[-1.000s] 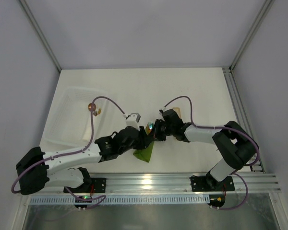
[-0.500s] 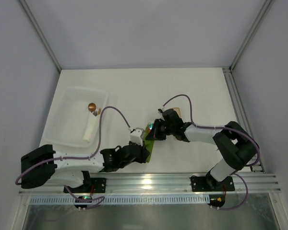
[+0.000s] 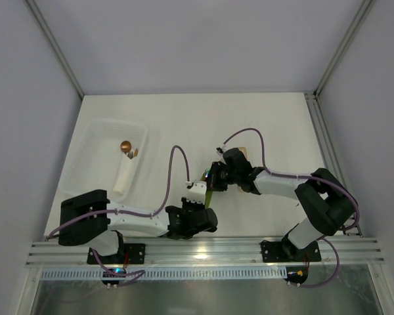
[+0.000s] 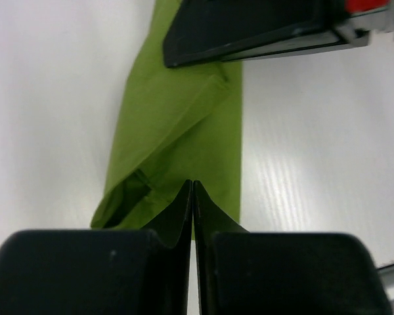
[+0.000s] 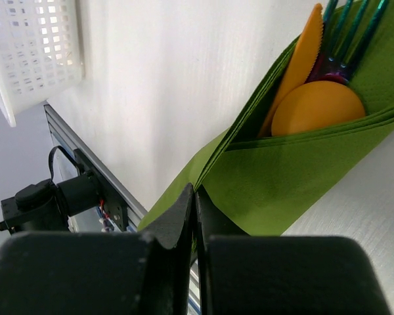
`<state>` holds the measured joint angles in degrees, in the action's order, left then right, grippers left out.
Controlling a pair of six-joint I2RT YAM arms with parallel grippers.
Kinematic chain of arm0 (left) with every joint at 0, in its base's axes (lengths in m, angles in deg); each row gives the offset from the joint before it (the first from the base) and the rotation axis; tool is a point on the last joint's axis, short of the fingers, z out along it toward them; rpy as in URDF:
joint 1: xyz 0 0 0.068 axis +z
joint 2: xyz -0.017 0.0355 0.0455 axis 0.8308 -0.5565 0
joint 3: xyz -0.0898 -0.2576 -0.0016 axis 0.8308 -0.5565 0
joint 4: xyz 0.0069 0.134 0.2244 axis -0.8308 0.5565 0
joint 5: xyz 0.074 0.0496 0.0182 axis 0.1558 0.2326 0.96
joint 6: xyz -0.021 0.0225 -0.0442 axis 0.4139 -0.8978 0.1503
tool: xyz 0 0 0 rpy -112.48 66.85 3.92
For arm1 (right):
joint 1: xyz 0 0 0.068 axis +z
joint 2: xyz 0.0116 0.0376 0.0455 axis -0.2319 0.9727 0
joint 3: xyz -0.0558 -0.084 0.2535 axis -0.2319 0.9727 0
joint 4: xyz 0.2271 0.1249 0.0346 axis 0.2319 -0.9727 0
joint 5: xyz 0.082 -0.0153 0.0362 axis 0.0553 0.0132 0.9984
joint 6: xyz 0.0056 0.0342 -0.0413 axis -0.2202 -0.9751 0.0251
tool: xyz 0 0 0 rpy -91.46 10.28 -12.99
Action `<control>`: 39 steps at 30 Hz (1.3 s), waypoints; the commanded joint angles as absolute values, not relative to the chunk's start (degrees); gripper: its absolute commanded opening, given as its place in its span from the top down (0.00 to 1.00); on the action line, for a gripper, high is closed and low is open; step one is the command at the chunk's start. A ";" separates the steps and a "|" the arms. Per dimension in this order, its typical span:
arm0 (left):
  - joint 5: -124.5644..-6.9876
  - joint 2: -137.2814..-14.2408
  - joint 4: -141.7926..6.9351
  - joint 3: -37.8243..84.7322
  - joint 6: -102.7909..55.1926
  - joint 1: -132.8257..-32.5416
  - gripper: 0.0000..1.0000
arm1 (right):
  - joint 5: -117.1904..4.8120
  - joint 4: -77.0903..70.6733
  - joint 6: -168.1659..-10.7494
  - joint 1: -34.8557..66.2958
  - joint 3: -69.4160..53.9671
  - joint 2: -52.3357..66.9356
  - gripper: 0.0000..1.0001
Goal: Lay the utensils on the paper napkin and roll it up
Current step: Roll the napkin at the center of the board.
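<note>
Rolling step: utensils inside paper napkin. Left gripper at its 6 o'clock end, right gripper: jaws pressed together, possibly nipping paper. Next: tighten roll.

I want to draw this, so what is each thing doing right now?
paper napkin: folded over the utensils, its edge raised.
utensils: tucked inside the napkin, tops poking out.
left hand: shut, at the napkin's near end.
right hand: shut, at its middle.
tray: upright, a few things inside.
</note>
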<state>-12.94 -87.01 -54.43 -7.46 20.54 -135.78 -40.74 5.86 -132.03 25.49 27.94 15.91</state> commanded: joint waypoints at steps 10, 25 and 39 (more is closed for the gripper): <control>-5.57 -90.00 -45.99 -3.28 24.12 -135.99 1.00 | -40.36 7.14 -131.16 25.79 27.30 13.58 0.96; -7.33 -92.46 -46.51 -2.40 23.60 -135.99 1.00 | -39.75 8.02 -131.77 25.79 27.48 13.93 0.97; -11.11 -98.88 -37.56 0.59 31.32 -135.90 1.00 | -43.60 1.09 -127.47 25.79 24.06 11.65 0.96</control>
